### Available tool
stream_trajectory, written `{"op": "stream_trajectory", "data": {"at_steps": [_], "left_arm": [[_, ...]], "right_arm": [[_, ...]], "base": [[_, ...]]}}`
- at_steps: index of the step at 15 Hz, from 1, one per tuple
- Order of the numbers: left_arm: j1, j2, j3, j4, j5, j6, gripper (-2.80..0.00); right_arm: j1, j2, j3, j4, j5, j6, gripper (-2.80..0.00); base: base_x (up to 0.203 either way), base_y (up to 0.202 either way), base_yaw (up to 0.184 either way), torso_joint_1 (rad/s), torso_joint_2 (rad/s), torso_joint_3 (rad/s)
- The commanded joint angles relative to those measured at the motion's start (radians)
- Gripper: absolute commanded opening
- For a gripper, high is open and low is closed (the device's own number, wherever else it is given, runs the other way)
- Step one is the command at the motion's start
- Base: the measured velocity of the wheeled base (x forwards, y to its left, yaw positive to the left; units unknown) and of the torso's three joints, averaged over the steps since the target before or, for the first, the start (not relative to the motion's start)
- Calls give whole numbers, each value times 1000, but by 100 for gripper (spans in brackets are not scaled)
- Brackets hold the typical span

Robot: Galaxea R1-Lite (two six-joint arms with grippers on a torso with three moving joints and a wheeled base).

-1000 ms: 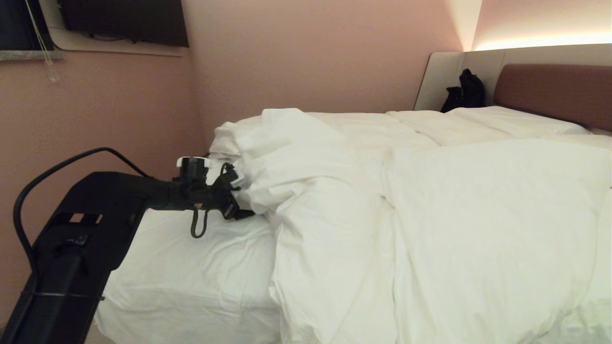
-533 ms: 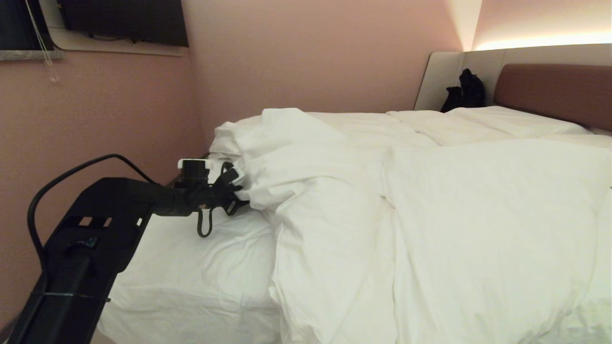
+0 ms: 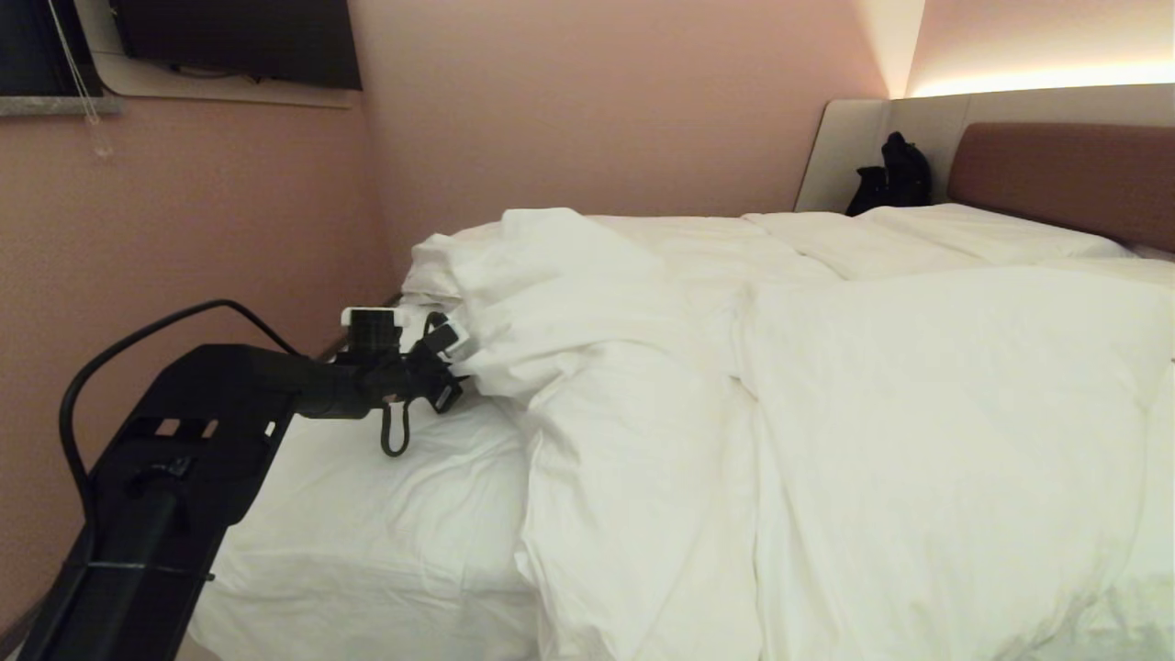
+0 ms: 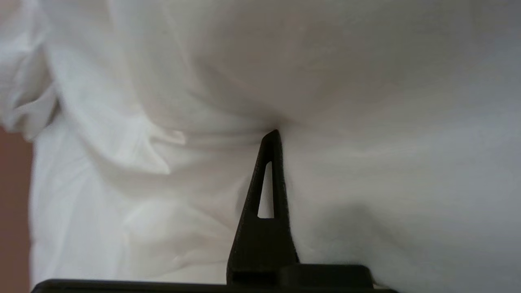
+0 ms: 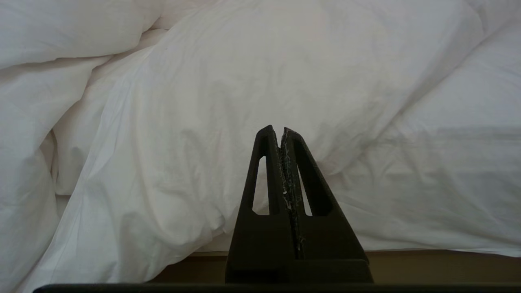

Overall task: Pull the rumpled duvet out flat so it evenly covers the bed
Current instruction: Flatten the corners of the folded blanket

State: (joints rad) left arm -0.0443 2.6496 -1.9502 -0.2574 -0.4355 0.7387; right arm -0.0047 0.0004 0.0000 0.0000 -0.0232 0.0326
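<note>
The puffy white duvet (image 3: 826, 413) lies bunched over the right and far part of the bed, leaving the mattress sheet (image 3: 367, 514) bare at the near left. My left gripper (image 3: 454, 372) reaches across that bare sheet and is shut on the duvet's bunched left edge. In the left wrist view one black finger (image 4: 266, 203) shows, with the duvet fold (image 4: 386, 122) pressed against it and hiding the other. The right gripper (image 5: 281, 129) is shut and empty, low before the duvet (image 5: 244, 81) that hangs over the bed's side, above the base (image 5: 427, 266).
A pink wall runs close along the bed's far left side. A dark screen (image 3: 239, 41) hangs high on it. At the head end are flat pillows (image 3: 964, 229), the brown headboard (image 3: 1065, 179) and a black bag (image 3: 895, 174).
The left gripper's jaws have closed from wide open onto the duvet's bunched edge. The left arm has shifted slightly toward the duvet. The right gripper has stayed put.
</note>
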Motion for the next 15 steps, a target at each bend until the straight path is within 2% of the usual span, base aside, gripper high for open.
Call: {"op": "stream_trajectory", "data": {"at_steps": [1, 5, 12, 15], "left_arm": [[12, -32, 4, 1, 4, 0, -280], [70, -132, 34, 25, 5, -22, -280], [196, -544, 404, 25, 5, -54, -280], [230, -604, 471, 28, 19, -56, -280]], "right_arm": [[0, 0, 0, 0, 0, 0, -280], [0, 0, 0, 0, 0, 0, -280], [0, 0, 0, 0, 0, 0, -280], [0, 0, 0, 0, 0, 0, -280]], "base": [[0, 0, 0, 0, 0, 0], [0, 0, 0, 0, 0, 0], [0, 0, 0, 0, 0, 0], [0, 0, 0, 0, 0, 0]]}}
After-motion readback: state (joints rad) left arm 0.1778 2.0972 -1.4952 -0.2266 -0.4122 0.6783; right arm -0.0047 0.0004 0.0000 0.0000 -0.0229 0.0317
